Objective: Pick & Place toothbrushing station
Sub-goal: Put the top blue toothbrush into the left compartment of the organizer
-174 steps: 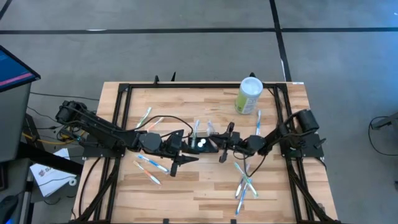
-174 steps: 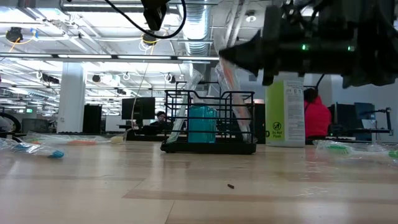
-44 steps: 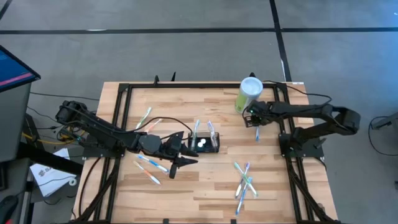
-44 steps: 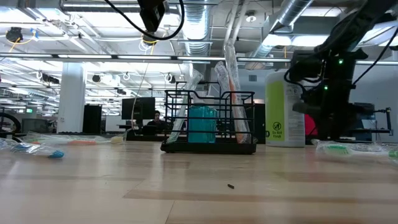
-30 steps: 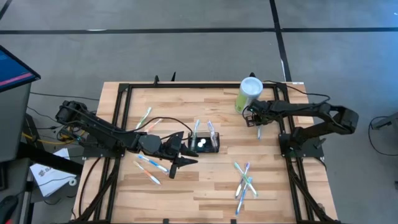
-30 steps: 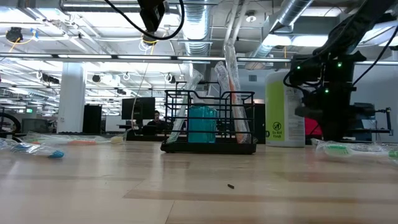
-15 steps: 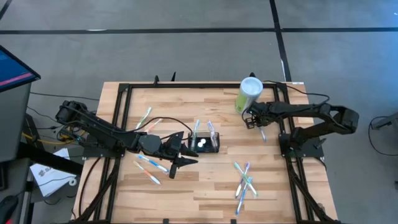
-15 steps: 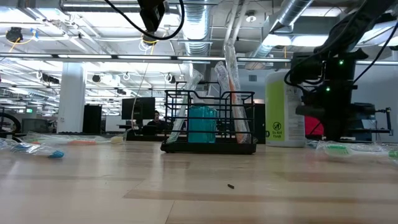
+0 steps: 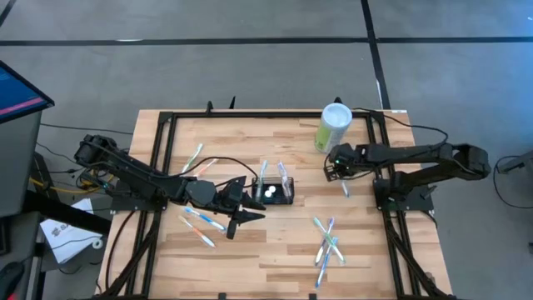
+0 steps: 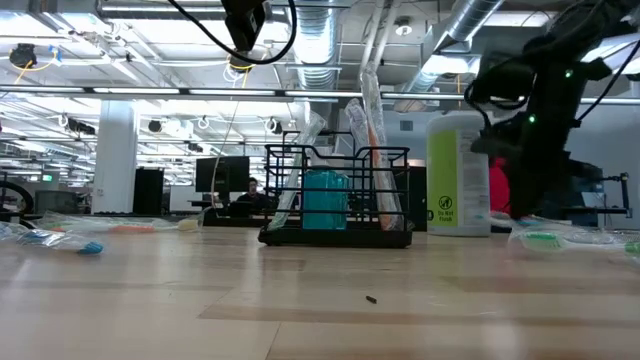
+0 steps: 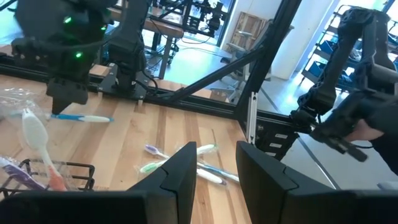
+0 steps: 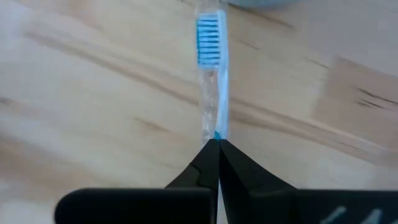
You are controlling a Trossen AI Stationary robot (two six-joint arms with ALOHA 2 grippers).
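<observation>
The toothbrushing station (image 9: pixel 273 191), a black wire caddy with toothbrushes standing in it, sits mid-table; the low view shows it too (image 10: pixel 336 196). My left gripper (image 9: pixel 242 212) hovers open just off its near-left side; its wrist view (image 11: pixel 214 180) shows nothing between the fingers. My right gripper (image 9: pixel 336 165) is near the pale-green canister (image 9: pixel 334 127), shut on a blue-and-white toothbrush with blue bristles (image 12: pixel 210 74). My right gripper pinches the blue-and-white handle (image 12: pixel 215 129) of the toothbrush between its two fingertips, coming steeply from above. The brush reaches on past the fingertips, bristle head (image 12: pixel 208 37) farthest away and bristles facing sideways. Whether the head end still rests on the table I cannot tell.
Loose toothbrushes lie near the right front (image 9: pixel 327 242), near the left front (image 9: pixel 202 219) and at the far left (image 9: pixel 198 157). A black frame (image 9: pixel 163 158) runs round the tabletop. Bare wood lies between the caddy and the right gripper.
My right gripper has moved down and right, from the caddy to near the canister, and has turned. The toothbrush under it has swung and shifted a little. My left arm has kept still.
</observation>
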